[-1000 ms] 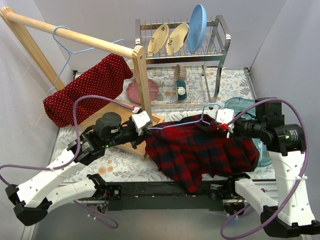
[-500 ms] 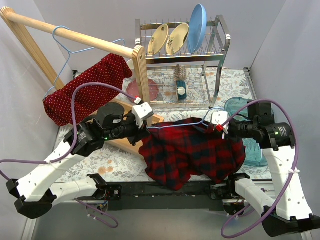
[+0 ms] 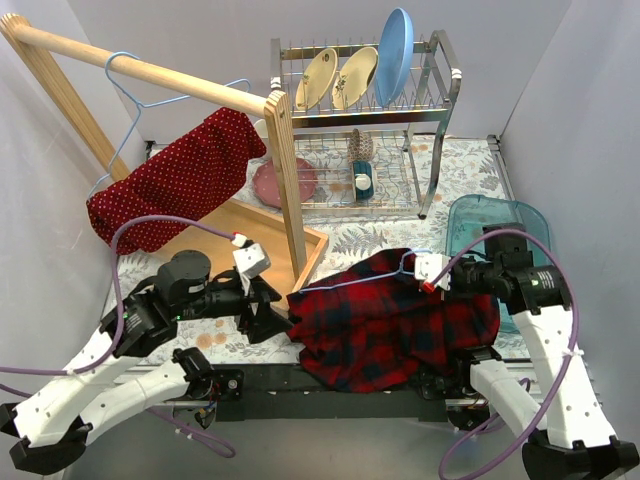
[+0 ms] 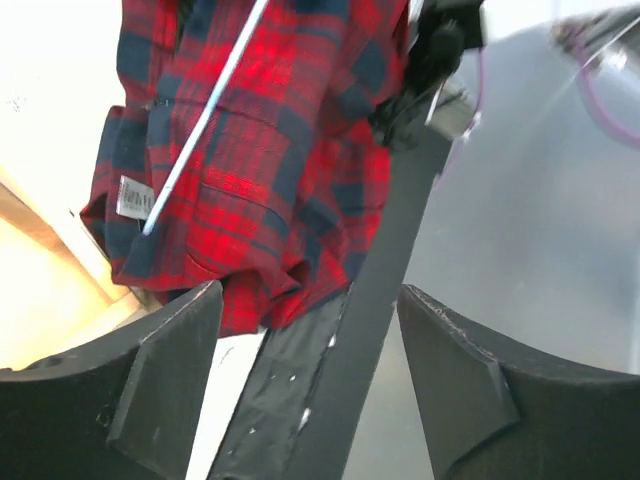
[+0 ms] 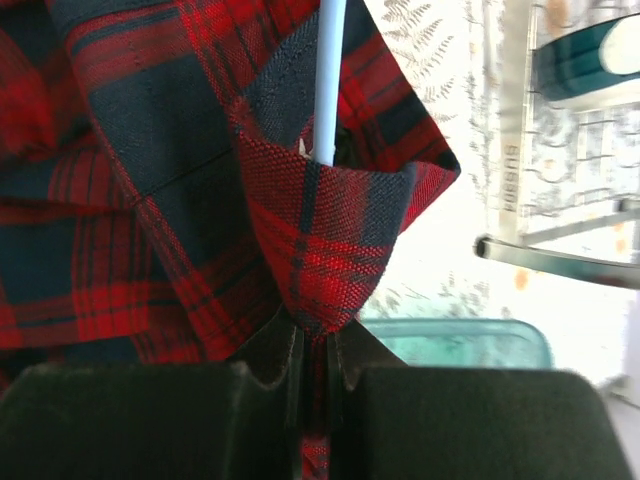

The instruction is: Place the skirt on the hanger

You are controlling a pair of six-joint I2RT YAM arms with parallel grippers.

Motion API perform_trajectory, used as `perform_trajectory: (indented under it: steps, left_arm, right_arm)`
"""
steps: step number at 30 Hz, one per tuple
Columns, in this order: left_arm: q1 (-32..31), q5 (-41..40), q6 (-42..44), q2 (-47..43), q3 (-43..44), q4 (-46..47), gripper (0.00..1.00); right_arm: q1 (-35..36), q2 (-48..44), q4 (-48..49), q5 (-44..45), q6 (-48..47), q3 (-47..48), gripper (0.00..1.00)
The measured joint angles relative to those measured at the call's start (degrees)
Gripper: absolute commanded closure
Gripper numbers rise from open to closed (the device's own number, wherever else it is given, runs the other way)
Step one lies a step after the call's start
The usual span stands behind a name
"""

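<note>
The red polka-dot skirt point(image 3: 175, 185) hangs at the far left under the wooden rail, beside a blue wire hanger point(image 3: 132, 92) hooked on that rail; how the two join is unclear. My left gripper point(image 3: 266, 307) point(image 4: 310, 370) is open and empty, well above the table, just left of a red plaid shirt point(image 3: 400, 315) point(image 4: 260, 150). That shirt lies heaped under a pale hanger wire point(image 3: 350, 282) point(image 4: 205, 120) point(image 5: 328, 70). My right gripper point(image 3: 425, 272) point(image 5: 315, 370) is shut on a fold of the shirt's fabric point(image 5: 320, 240) by the wire.
A wooden clothes rack point(image 3: 285, 170) with a tray base stands at the left. A metal dish rack point(image 3: 440, 110) with plates is at the back. A pink plate point(image 3: 275, 185) lies beside the post. A teal lid point(image 3: 480, 220) point(image 5: 450, 340) lies at the right.
My left gripper opened, let go of the shirt hanger's left end and drew back toward the near left. The plaid shirt sank onto the table, with the right gripper lowering.
</note>
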Motion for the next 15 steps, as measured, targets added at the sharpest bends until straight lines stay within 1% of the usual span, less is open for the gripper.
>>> perform_trajectory:
  steps: [3, 6, 9, 10, 12, 15]
  left_arm:
    - [0.0, -1.64, -3.56, -1.95, 0.81, -0.02, 0.22]
    - [0.0, -5.29, -8.11, -1.9, 0.57, 0.04, 0.21]
    - [0.0, -11.19, -15.45, -0.52, -0.85, 0.55, 0.18]
    - [0.0, -13.0, -17.94, 0.04, -1.73, 1.01, 0.14]
    - [0.0, -16.44, -23.74, 0.9, -4.17, 2.03, 0.02]
    - [0.0, -20.22, -30.82, 1.73, -7.58, 3.06, 0.02]
  right_arm:
    - [0.0, -2.73, 0.39, 1.92, -4.22, -1.2, 0.99]
    - [0.0, -5.7, -0.55, 2.51, -7.65, -1.05, 0.99]
    - [0.0, -7.61, -2.71, 2.27, -9.09, 0.13, 0.99]
    - [0.0, -8.2, -3.21, 2.14, -9.42, 0.33, 0.99]
    - [0.0, -9.35, -4.22, 1.99, -9.79, 0.42, 0.99]
    - [0.0, -10.99, -5.51, 1.64, -9.86, 0.39, 0.99]
